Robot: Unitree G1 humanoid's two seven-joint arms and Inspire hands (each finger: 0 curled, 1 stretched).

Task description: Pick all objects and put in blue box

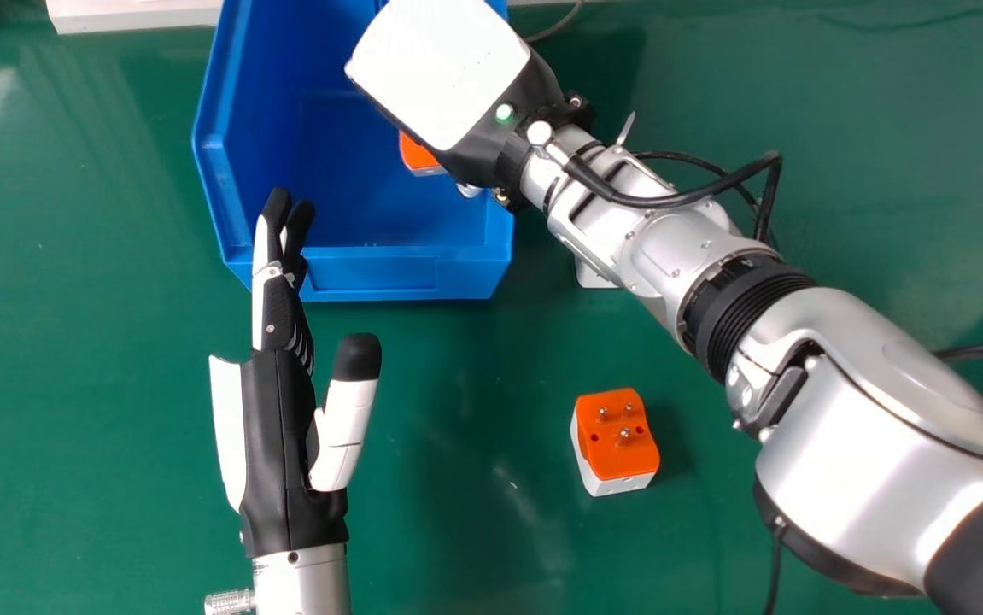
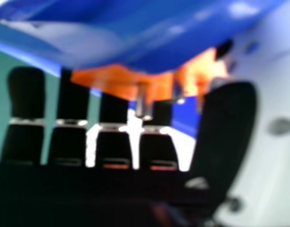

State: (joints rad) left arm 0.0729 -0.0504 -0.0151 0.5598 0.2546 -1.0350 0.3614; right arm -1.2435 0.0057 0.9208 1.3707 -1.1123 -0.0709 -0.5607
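Fingers of the right hand (image 1: 444, 77) seem curled round one plug (image 1: 416, 155) inside the blue box (image 1: 371, 275), so letting go comes next, then the other plug (image 1: 619, 436) on the table (image 1: 457, 530); left hand (image 1: 273, 427) wide open.

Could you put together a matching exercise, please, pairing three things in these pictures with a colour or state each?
1. Left hand
2. Plug adapter standing on the table
3. Storage box

A. Blue all over
B. Fingers straight, thumb apart from them
C. Orange face with metal pins, white below

Pairs: 1-B, 2-C, 3-A
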